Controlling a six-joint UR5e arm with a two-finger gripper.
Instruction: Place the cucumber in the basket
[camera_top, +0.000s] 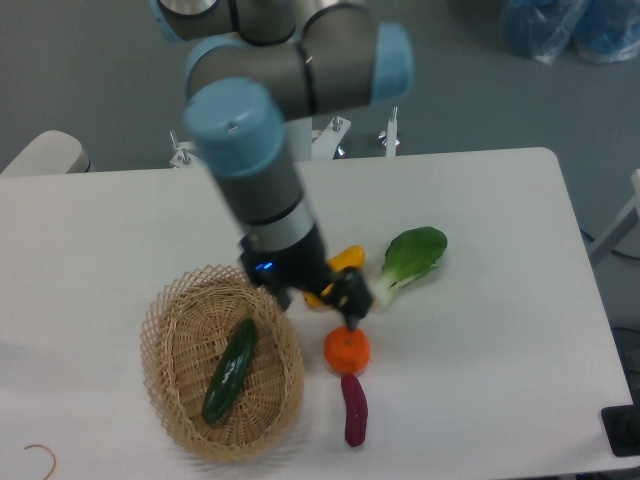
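cucumber (229, 370) — in basket (160, 330) | claw (318, 305) — well right, empty

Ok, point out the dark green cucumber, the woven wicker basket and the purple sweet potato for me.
Dark green glossy cucumber (229, 370), fixed camera, mid-body.
Tan woven wicker basket (159, 310), fixed camera, upper-left rim.
Purple sweet potato (355, 410), fixed camera, middle of its length.
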